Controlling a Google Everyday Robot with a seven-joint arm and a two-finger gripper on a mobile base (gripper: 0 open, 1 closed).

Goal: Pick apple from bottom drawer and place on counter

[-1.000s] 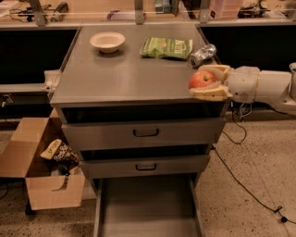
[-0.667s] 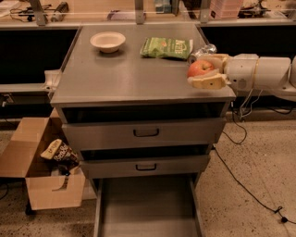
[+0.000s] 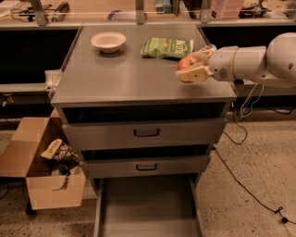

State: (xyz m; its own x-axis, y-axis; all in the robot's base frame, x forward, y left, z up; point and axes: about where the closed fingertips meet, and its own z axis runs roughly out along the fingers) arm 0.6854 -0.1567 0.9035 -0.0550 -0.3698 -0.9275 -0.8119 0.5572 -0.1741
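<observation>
I see the tool (image 3: pixel 190 71) gripping the apple (image 3: pixel 186 62) over the right part of the surface (image 3: pixel 129 76), just beside the green bag (image 3: pixel 166 47). I cannot tell if the apple touches the surface. The bottom drawer (image 3: pixel 148 209) stands pulled open.

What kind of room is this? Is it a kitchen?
Probably a robot lab, not a kitchen: a metal drawer cabinet, a workbench behind it, cables on the floor. The gripper holds the apple over the counter.

One view — high, front-on, looking down at counter (image 3: pixel 129 76); hand (image 3: pixel 191 69) holds apple (image 3: pixel 186 62) at right edge.
</observation>
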